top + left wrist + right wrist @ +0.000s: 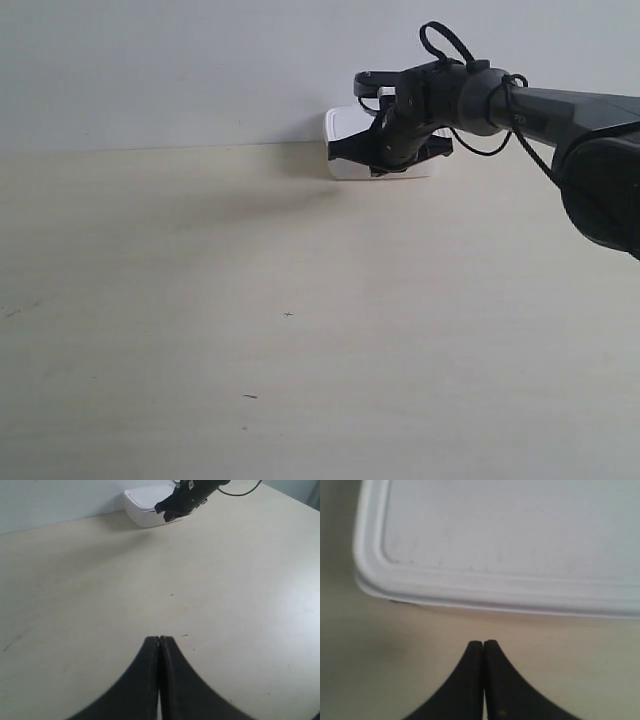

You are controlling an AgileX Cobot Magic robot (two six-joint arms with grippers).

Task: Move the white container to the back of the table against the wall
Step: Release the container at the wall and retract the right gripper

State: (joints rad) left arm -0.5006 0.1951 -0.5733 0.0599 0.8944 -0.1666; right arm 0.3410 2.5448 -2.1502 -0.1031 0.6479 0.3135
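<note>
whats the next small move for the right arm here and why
Probably ease the right gripper straight back from the white container. It already seems to sit against the wall at the back of the table, and the gripper is shut on nothing, with bare tabletop between its tips and the container's rim.

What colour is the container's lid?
The lid is plain white, clearest in the right wrist view.
</note>
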